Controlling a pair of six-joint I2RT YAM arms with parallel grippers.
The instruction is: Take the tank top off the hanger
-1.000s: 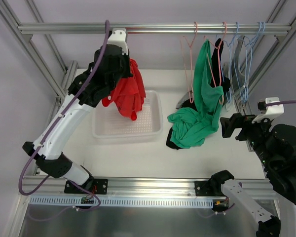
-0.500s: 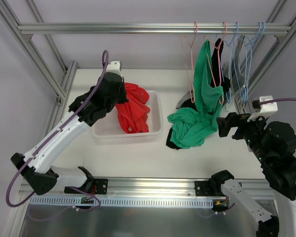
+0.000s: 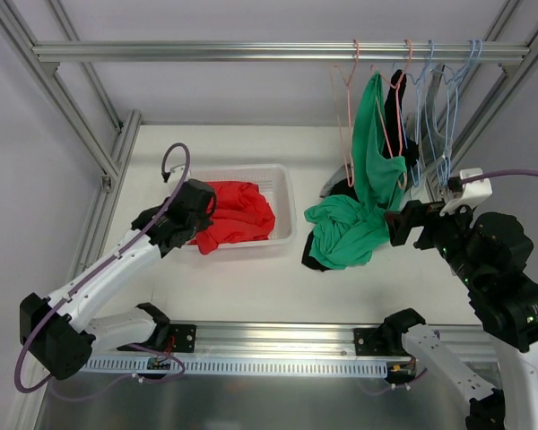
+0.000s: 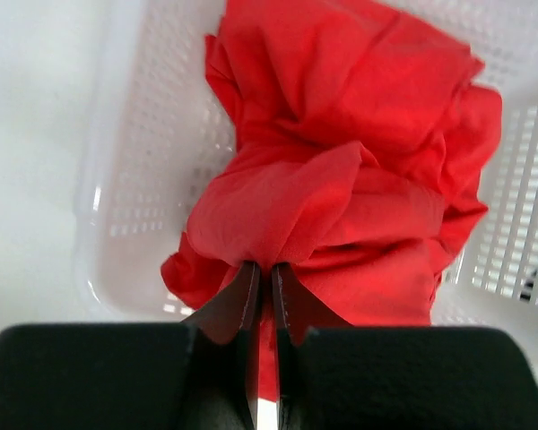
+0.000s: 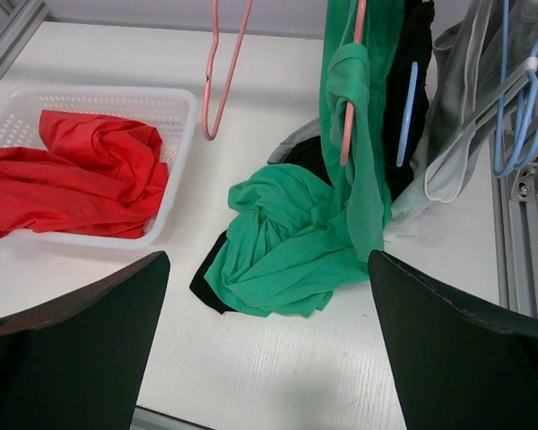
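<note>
A red tank top (image 3: 240, 213) lies crumpled in the white basket (image 3: 282, 184), off any hanger. My left gripper (image 3: 202, 213) is at the basket's left end, shut on a fold of the red tank top (image 4: 341, 134), with the jaws pinching cloth (image 4: 264, 269). A green tank top (image 3: 372, 170) hangs on a pink hanger (image 3: 390, 125), its lower part piled on the table (image 5: 287, 233). My right gripper (image 3: 403, 224) is open and empty, just right of the green pile, which shows between its fingers (image 5: 72, 349).
An empty pink hanger (image 3: 342, 116) hangs left of the green one on the top rail (image 3: 251, 51). A black garment (image 3: 396, 107), a grey garment and blue hangers (image 3: 444, 98) hang at the right. Frame posts stand at both sides.
My left arm has come down from the rail and laid the red tank top in the basket, still gripping it. My right gripper has edged left toward the green tank top.
</note>
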